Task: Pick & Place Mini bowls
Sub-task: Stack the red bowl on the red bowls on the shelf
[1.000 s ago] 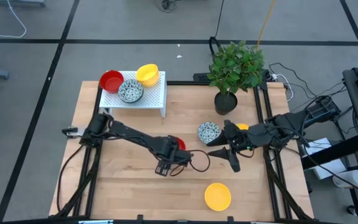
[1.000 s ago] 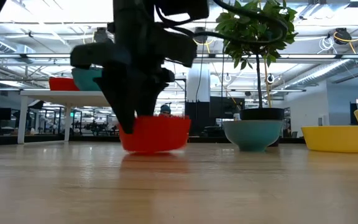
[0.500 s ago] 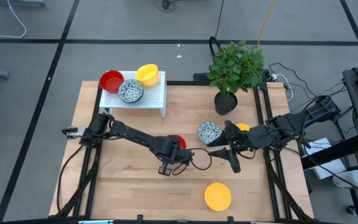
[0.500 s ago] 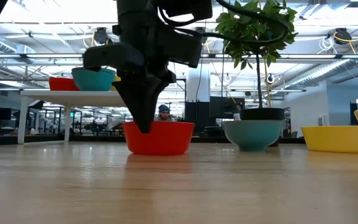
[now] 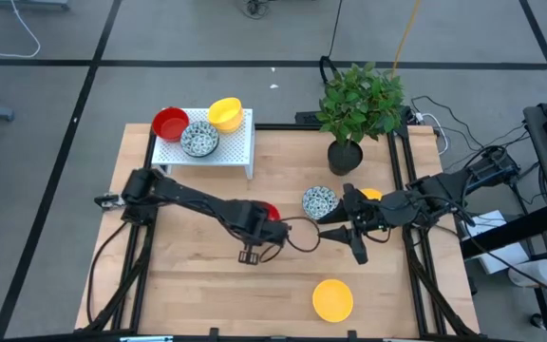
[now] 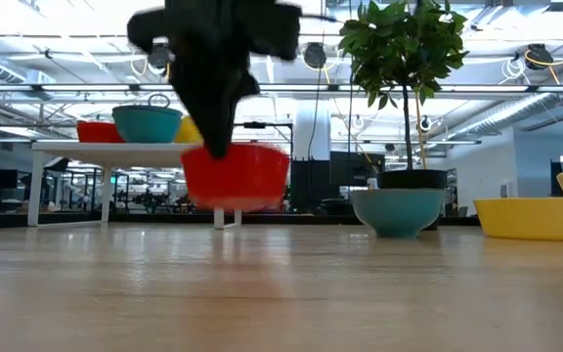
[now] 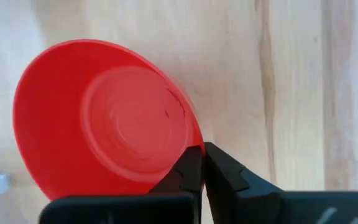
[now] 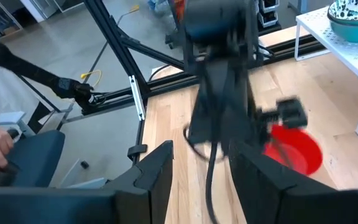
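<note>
Wooden table (image 5: 188, 275), seen from above: left gripper (image 5: 259, 217) mid-table, clamped on red mini bowl (image 5: 270, 211); white rack (image 5: 231, 152) far-left of it. Low view: bowl (image 6: 235, 178) hanging clear of wood. Left wrist: fingertips (image 7: 191, 171) pinching rim. Right gripper (image 5: 335, 228) part open, empty, just right.

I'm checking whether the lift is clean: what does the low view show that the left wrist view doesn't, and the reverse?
Only the low view shows the red bowl hanging clear above the wooden table, with the plant pot and a yellow bowl beyond. Only the left wrist view shows the left gripper shut on the bowl's rim. Both show the red bowl held by the left arm.
</note>
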Available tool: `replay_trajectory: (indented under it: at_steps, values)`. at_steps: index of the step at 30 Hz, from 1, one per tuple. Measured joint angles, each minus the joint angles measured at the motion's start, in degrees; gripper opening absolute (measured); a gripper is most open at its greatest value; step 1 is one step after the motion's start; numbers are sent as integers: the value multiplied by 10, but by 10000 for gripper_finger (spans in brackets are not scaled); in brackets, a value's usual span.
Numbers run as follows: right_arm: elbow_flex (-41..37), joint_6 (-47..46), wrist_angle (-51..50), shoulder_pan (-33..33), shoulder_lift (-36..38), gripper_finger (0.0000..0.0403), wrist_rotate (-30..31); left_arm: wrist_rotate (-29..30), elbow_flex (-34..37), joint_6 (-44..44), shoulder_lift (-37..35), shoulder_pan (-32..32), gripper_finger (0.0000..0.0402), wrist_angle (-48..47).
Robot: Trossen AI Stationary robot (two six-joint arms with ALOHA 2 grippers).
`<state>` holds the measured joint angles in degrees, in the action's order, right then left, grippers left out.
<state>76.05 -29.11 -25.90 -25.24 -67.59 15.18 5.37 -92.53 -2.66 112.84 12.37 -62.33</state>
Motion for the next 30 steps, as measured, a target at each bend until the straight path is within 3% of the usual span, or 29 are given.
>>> replay_trajectory:
  at_steps: [8,17,23,30]
  values:
    - [0,69,8,0,0,143,-2,50,0,-50,-128,-19,5,10]
    - [0,200,9,6,16,143,-2,221,0,-135,-276,-56,6,6]
    - [0,197,12,32,56,143,0,300,0,-188,-330,-130,17,-42]
    - [0,214,1,47,90,144,0,311,0,-266,-341,-274,10,-171]
